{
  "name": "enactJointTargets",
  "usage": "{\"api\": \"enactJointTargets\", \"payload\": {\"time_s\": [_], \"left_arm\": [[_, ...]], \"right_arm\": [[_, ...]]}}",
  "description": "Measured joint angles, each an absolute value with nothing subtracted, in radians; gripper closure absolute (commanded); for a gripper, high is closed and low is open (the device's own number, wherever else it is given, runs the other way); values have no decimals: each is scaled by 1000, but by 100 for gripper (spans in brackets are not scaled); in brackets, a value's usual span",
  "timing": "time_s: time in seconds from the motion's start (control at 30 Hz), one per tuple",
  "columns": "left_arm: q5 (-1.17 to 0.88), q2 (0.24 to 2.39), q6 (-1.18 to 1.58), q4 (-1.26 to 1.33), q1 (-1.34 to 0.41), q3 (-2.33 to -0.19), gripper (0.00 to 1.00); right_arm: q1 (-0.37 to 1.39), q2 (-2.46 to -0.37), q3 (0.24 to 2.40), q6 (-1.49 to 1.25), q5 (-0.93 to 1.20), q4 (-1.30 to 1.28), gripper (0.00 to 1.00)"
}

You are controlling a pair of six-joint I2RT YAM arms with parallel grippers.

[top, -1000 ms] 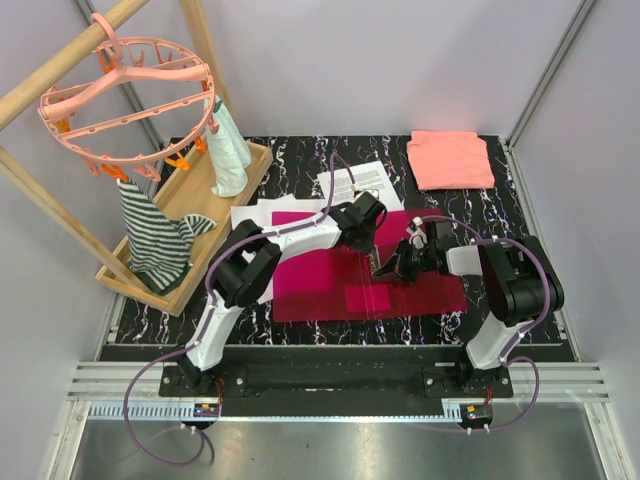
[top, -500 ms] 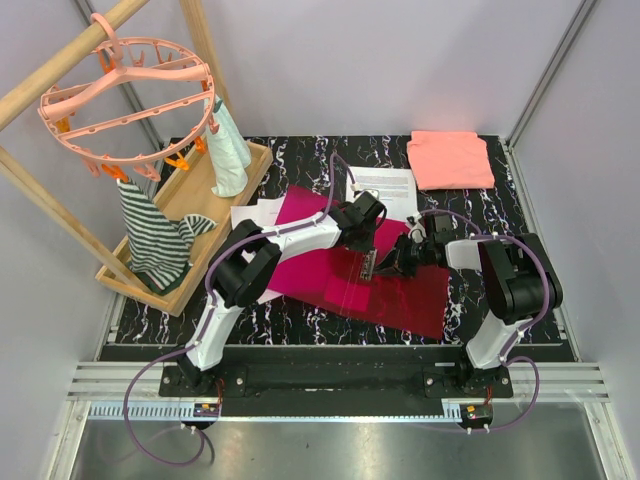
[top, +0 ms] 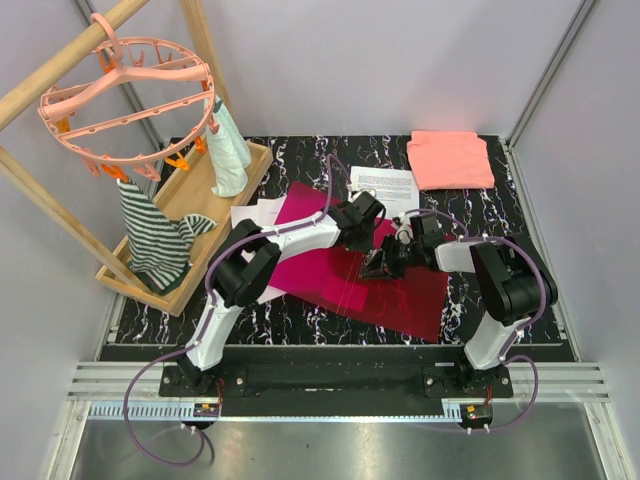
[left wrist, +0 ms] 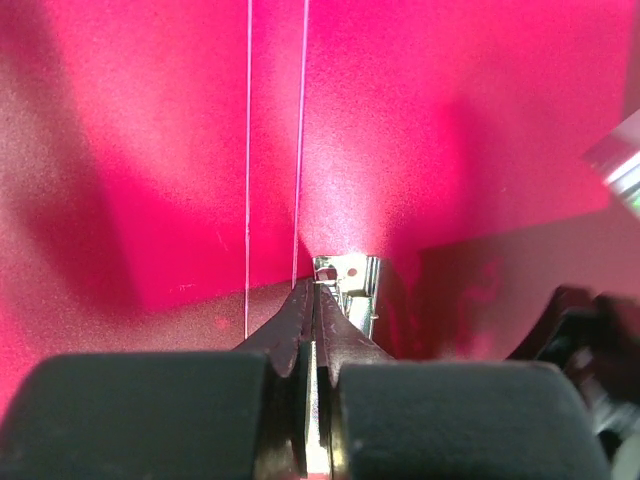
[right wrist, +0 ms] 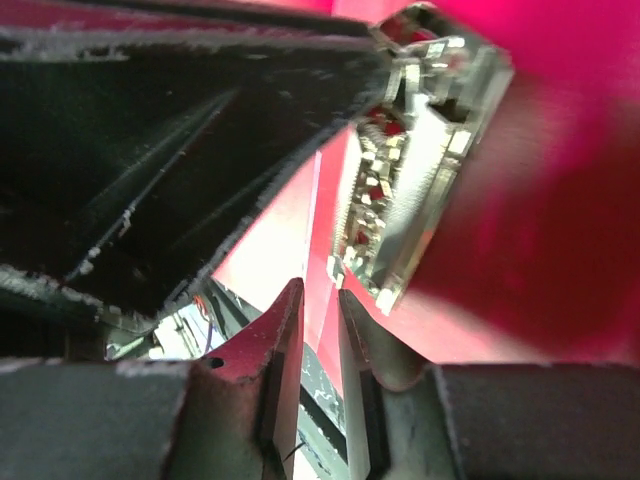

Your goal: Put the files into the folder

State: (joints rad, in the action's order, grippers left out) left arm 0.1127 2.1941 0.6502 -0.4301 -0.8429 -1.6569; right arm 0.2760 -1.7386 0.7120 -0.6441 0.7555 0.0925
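ok so left gripper [left wrist: 313,292] is clenched shut right at the folder [top: 410,295]'s metal clip [left wrist: 352,282], right gripper [right wrist: 320,292] released, slightly parted, files [top: 385,184] at the folder's 12 o'clock.

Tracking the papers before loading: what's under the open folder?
One sheet pokes out from beneath the folder at its far-left edge; how far it runs underneath is hidden. A second sheet lies beyond it.

The top camera looks steeply down from high above the folder [top: 400,295], on its near side, taking in the whole table [top: 300,165]. Both wrist cameras sit very close over the folder, facing its metal clip [left wrist: 347,285] from opposite sides. All three views share that clip area.
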Motion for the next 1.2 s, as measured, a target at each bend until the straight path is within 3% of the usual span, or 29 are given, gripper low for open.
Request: {"api": "enactJointTargets", "payload": {"time_s": [0.43, 0.73, 0.8, 0.83, 0.87, 0.93, 1.03, 1.2], "left_arm": [[111, 2185, 727, -416, -837, -1636, 100], [110, 2183, 734, -413, -836, -1630, 100], [110, 2180, 730, -409, -834, -1626, 83], [109, 2178, 723, -408, -833, -1625, 56], [108, 2174, 706, -408, -832, -1620, 46], [105, 2151, 679, -403, -831, -1583, 35], [102, 2068, 623, -393, -831, -1502, 41], [109, 1898, 566, -376, -831, -1367, 72]], "right_arm": [[299, -1790, 702, -680, 768, 162, 78], [299, -1804, 705, -690, 770, 174, 100], [299, -1809, 710, -690, 774, 168, 100], [299, -1810, 714, -690, 776, 164, 100], [299, -1810, 715, -688, 776, 160, 100], [299, -1810, 718, -686, 775, 152, 100], [299, -1810, 719, -686, 774, 150, 100], [299, -1810, 719, -688, 775, 151, 100]]}}
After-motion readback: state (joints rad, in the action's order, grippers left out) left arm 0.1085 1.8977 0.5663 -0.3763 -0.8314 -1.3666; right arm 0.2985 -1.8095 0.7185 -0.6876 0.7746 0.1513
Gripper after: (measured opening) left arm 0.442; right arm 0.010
